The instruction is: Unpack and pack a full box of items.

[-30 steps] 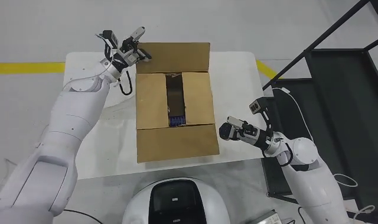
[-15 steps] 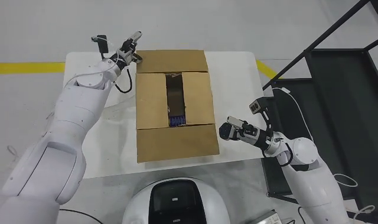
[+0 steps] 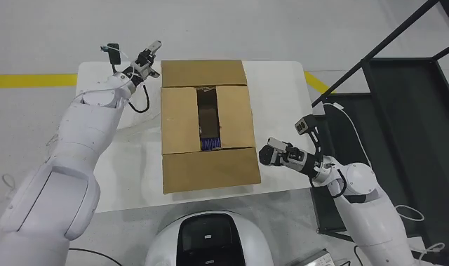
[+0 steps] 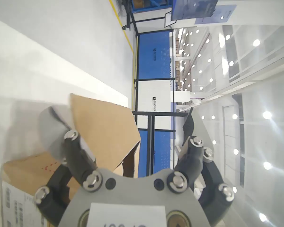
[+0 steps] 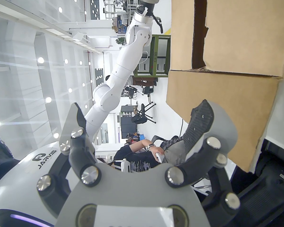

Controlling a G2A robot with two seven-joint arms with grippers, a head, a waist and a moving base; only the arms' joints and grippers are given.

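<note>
L gripper back from box flap (fingers apart)

Left pincer, right pincer: both agape.

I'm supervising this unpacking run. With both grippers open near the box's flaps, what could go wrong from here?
The left gripper is open at the very corner of the far flap; a pinch there might slip off or bend the cardboard. The two side flaps leave just a narrow gap over the blue items, so reaching in now would likely snag.
</note>
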